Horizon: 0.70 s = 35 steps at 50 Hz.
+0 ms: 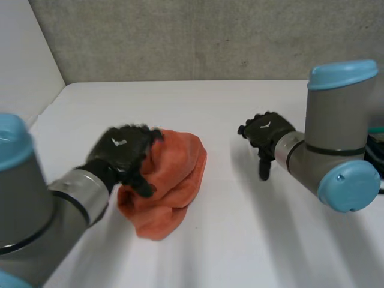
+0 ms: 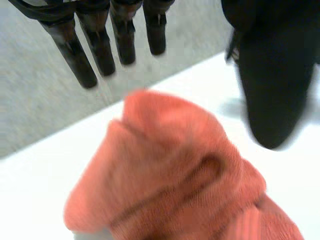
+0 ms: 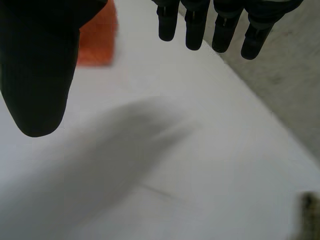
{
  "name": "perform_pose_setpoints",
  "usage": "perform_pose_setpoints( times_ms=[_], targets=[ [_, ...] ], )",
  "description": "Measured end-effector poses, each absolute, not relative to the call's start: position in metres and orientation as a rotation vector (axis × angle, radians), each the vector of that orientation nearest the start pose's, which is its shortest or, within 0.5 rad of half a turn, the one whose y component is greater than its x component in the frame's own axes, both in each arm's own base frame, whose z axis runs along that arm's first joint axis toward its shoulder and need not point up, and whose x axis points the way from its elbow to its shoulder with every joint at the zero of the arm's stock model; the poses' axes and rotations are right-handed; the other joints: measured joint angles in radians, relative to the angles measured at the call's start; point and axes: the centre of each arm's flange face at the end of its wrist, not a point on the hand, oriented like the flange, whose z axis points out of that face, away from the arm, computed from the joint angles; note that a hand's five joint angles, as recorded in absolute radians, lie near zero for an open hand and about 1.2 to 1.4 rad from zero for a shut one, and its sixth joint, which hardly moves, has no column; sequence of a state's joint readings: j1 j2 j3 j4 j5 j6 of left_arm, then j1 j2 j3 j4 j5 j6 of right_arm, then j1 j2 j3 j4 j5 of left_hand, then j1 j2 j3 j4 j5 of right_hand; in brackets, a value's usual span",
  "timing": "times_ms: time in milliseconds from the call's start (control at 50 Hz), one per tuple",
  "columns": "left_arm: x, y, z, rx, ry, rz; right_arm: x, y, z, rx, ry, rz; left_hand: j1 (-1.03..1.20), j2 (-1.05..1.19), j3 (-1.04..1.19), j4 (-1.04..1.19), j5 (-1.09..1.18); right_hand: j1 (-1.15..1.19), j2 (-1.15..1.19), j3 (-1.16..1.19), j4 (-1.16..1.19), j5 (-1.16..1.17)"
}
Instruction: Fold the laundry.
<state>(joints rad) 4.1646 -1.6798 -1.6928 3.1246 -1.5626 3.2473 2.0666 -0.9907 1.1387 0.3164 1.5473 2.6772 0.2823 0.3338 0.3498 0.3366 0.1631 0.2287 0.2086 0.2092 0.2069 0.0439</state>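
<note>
An orange cloth (image 1: 174,180) lies bunched in a rumpled heap on the white table (image 1: 258,240), left of the middle. My left hand (image 1: 123,150) hovers over the heap's left side. In the left wrist view its fingers (image 2: 75,50) are straight and its thumb (image 2: 275,90) stands apart, with the cloth (image 2: 175,175) under the palm and nothing pinched. My right hand (image 1: 267,135) hangs over bare table to the right of the cloth, apart from it. Its fingers (image 3: 195,25) are straight, and a corner of the cloth (image 3: 100,40) shows beside its thumb (image 3: 37,75).
A grey wall (image 1: 210,36) runs behind the table's far edge and a white wall stands at the left. A dark object (image 1: 375,150) sits at the far right behind my right arm. Bare table lies in front of and to the right of the cloth.
</note>
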Motion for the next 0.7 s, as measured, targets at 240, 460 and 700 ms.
perform_pose_setpoints(
  times_ms=[240,460,700],
  targets=[
    [-0.249,-0.259,0.277,0.895,2.409,-2.175,0.331,-0.220,0.157,-0.633,2.335,-1.132,-0.063,-0.128,-0.137,-0.130,-0.117,0.000,0.000,0.000,0.000,0.000],
    [-0.259,-0.342,0.204,1.191,2.555,-1.826,0.377,-0.190,0.132,-0.580,2.265,-1.188,-0.058,-0.122,-0.132,-0.123,-0.113,0.000,0.000,0.000,0.000,0.000],
    [-0.270,-0.349,0.172,1.301,2.560,-1.638,0.403,-0.193,0.129,-0.594,2.222,-1.406,0.774,0.856,0.833,0.856,0.774,0.858,0.954,0.942,0.949,0.920]
  ],
)
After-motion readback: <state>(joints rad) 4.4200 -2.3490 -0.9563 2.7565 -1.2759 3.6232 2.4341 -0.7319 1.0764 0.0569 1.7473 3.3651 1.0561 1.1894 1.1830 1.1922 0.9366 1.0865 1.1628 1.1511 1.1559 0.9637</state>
